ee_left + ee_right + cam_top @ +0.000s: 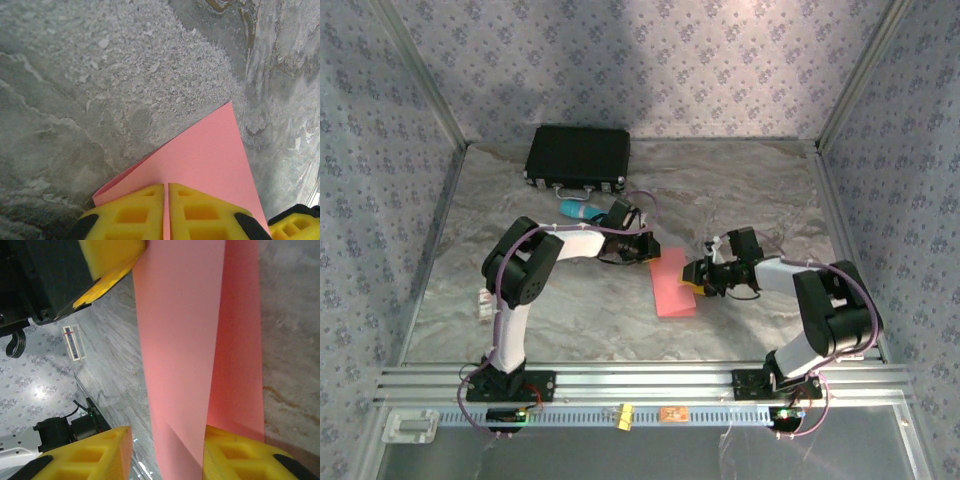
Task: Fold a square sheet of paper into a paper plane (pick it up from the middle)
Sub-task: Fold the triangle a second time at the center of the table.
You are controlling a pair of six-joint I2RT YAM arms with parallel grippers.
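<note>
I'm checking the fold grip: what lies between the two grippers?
The folded square sheet of paper spans it in the top view; the left gripper is shut on it, the right gripper open around it.

black case (578, 157) + teal cyl (575, 210) block far left, tabletop (590, 325) free near front

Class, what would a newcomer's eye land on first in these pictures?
The pink paper, folded and bright against the grey table, at the middle. The left gripper pinches its far end, the right gripper meets its right edge; a black case sits at the back.
</note>
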